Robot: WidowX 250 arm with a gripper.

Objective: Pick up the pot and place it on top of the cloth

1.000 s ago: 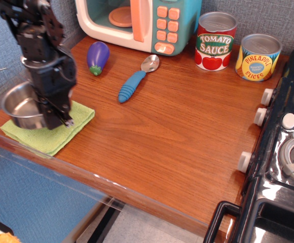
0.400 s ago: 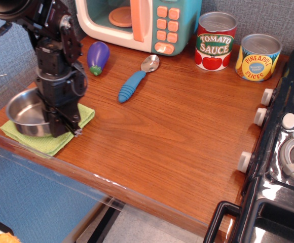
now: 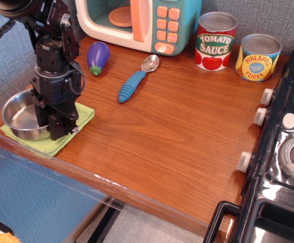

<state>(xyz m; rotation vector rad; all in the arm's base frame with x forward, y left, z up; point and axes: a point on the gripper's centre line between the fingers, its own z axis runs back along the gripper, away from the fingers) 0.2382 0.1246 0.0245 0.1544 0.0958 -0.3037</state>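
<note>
**Pot's slid left and is sitting on the cloth**

Compared with the frame just before, your pot (image 3: 21, 120) has shifted a bit toward the table's left edge, and the arm went with it, now standing more upright over the cloth (image 3: 50, 131). The gripper (image 3: 57, 127) points straight down at the pot's right rim, its black body stacked above it and the upper links leaning off toward the top-left corner.

You can't really read the claw from this angle. The fingers are a dark block in front of the pot's right side, so I can't tell how far apart they are or whether they've got the rim pinched. That same block covers the right part of the pot and the middle of the cloth. I can't spot the pot's handle either.

The pot rests on the light green cloth at the front-left corner of the wooden table (image 3: 167, 131); you see cloth poking out under it on the front and right. Its inside looks like bare shiny steel.

Other containers: the toy microwave (image 3: 137, 23) at the back has its door closed with an orange plate (image 3: 120, 16) inside, top cut off by the frame. The tomato sauce can (image 3: 215, 41) and pineapple slices can (image 3: 258, 56) stand closed, side by side by the wall. A toy eggplant (image 3: 97, 57) and blue-handled spoon (image 3: 137, 78) lie in front of the microwave.
</note>
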